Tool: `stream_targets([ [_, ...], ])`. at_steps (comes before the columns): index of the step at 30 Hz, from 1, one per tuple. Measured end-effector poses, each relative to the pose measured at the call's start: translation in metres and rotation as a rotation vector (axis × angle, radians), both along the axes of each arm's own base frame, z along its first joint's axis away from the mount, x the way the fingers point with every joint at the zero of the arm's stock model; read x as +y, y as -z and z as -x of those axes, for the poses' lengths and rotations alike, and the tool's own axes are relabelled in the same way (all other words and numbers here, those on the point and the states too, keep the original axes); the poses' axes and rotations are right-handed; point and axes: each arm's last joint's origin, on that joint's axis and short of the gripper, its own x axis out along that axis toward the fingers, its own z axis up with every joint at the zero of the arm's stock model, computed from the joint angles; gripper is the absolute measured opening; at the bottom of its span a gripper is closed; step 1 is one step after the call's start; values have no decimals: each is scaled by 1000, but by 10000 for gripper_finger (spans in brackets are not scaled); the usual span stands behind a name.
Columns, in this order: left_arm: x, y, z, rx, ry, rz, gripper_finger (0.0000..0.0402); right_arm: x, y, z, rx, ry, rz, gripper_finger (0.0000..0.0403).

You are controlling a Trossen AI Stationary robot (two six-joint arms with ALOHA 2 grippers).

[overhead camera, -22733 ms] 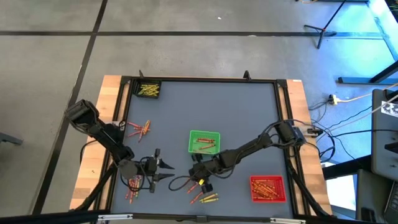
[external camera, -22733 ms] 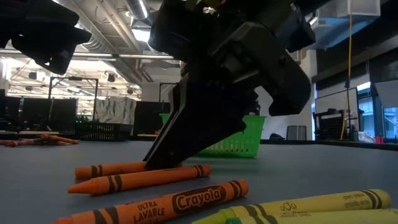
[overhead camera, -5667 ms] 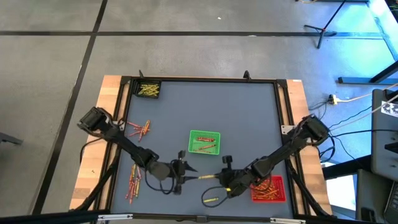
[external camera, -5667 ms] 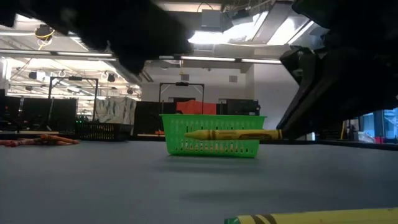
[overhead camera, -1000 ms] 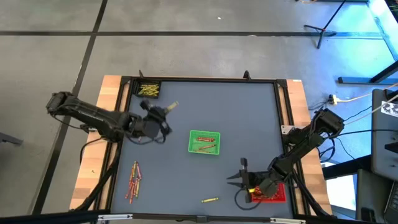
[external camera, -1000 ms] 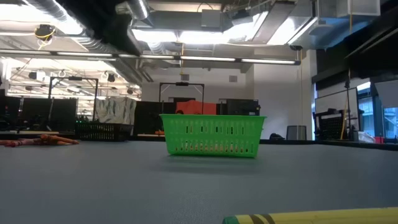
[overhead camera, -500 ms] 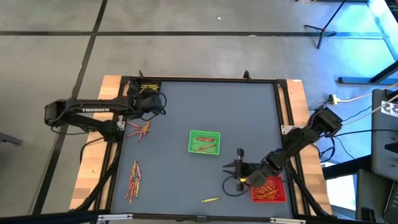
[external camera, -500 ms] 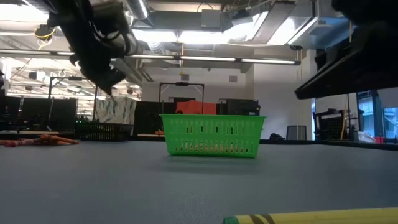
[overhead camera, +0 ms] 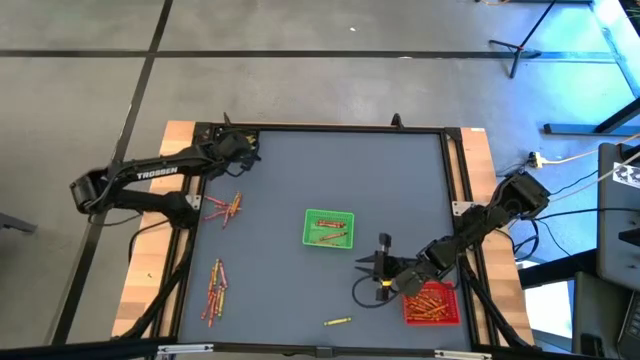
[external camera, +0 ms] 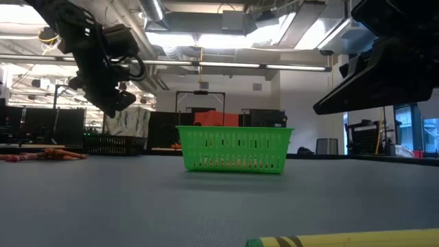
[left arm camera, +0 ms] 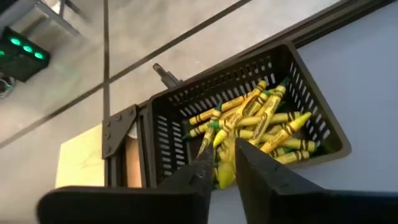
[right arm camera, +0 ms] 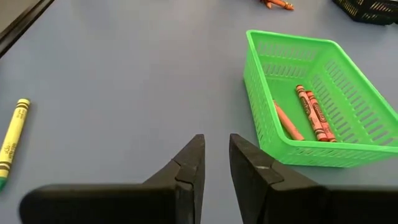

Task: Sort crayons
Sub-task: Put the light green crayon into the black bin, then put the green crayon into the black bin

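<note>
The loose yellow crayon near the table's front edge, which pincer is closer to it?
Right. The right pincer hovers just beyond the yellow crayon; the left pincer is over the black basket in the far corner.

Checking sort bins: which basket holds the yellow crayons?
The black basket at the table's far left corner, under the left gripper. The green basket holds red ones; the red basket, orange-red.

Yellow crayons (left arm camera: 258, 127) heaped in black basket, red crayons (right arm camera: 308, 113) in green tray, 1 yellow crayon (right arm camera: 12, 135) loose on table

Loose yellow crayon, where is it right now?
High view: the yellow crayon lies alone on the mat near the table's front edge, left of the red tray and in front of the right gripper.
</note>
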Motion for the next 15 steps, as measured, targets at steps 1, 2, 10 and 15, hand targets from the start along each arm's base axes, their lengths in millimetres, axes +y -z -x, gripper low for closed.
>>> stream_targets([
  [1,2,-1,1,-6,1,0,58,0,0,0,0,0,0,72],
  [2,4,-1,1,-6,2,1,69,0,0,0,0,-2,0,72],
  [10,-3,-14,-16,-164,203,127,137,3,1,0,27,-60,-44,72],
  [15,-38,-24,-46,-255,418,130,141,7,1,1,72,-174,-116,72],
])
